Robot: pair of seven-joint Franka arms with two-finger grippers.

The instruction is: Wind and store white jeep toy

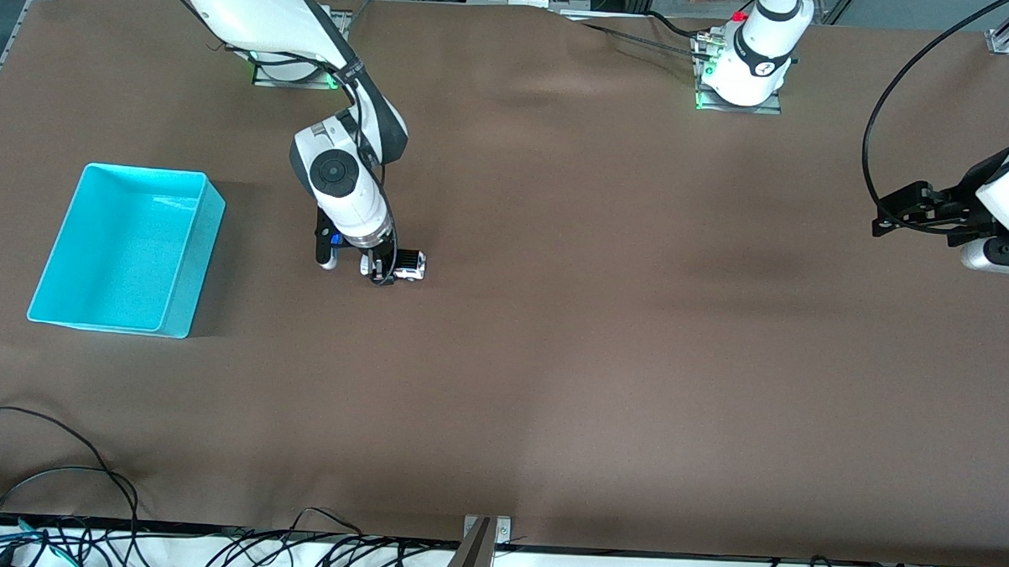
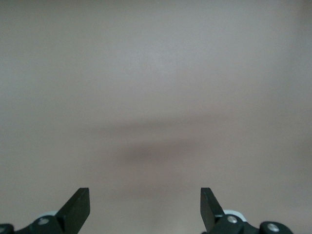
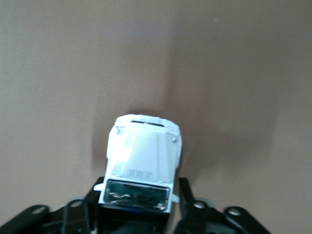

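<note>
White jeep (image 3: 144,156), dark windshield, on table between right gripper's closing jaws; turquoise bin (image 1: 183,247) empty; left gripper (image 2: 145,209) spread wide, waiting.

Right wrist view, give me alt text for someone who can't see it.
A white jeep toy sits on the brown table, seen from above with its hood pointing away from the camera. The right gripper is closing its black jaws on the toy's two sides near the windshield.

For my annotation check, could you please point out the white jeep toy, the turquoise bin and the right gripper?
white jeep toy (image 3: 144,153): right wrist view, on its bonnet.
turquoise bin (image 1: 181,281): front view, on its side wall.
right gripper (image 1: 379,272): front view, between its fingertips.
</note>
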